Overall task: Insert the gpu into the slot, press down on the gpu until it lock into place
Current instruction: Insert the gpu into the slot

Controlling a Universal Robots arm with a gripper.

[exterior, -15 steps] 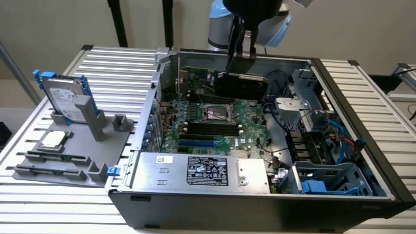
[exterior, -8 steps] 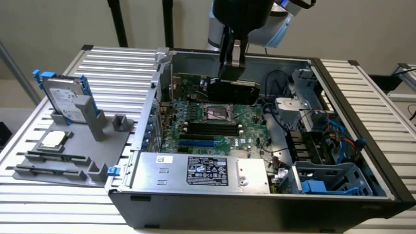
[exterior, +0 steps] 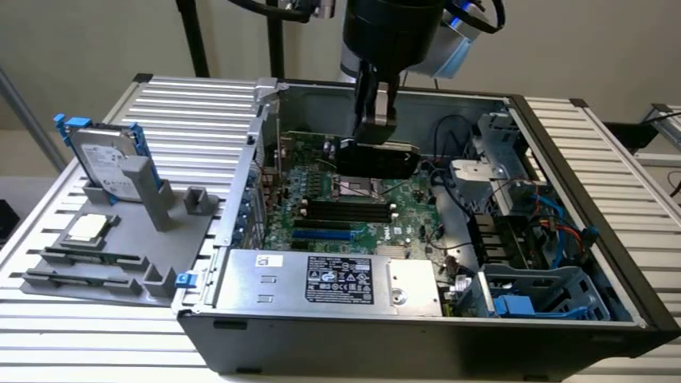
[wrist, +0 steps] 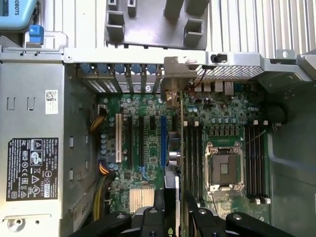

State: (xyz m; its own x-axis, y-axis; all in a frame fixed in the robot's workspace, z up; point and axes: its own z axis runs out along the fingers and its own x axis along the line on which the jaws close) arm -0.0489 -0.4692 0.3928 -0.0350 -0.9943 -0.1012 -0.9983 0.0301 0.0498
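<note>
One risk, we judge: the gripper (exterior: 375, 132), clamped on the gpu (exterior: 372, 159) at upper centre, could descend misaligned and miss the slot (exterior: 319, 235)

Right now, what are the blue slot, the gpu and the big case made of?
The slot looks like shiny blue plastic, moulded in one strip. The gpu shows a dark matte face, probably plastic. The case seems sheet metal: dull grey inside, thin folded edges, black outside.
</note>
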